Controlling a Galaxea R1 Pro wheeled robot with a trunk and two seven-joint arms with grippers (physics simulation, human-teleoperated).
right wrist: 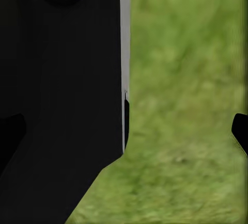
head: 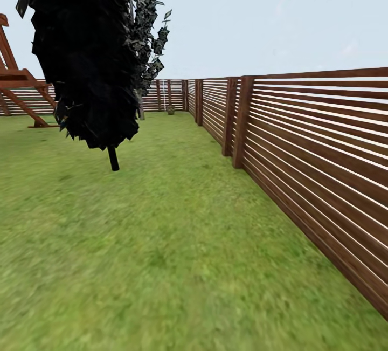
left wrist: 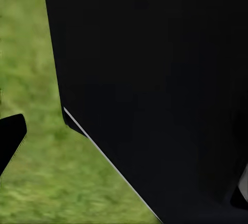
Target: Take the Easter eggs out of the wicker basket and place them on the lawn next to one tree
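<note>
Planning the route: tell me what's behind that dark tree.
Behind the dark tree, a paler leafy tree and fence show. Its foliage hides part of the wooden playset.

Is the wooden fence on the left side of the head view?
No, the wooden fence runs along the right side, beside the lawn.

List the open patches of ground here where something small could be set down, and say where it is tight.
Open: the broad grass between the dark tree and the fence, and the foreground. Tight: under the tree's low foliage and by the playset.
</note>
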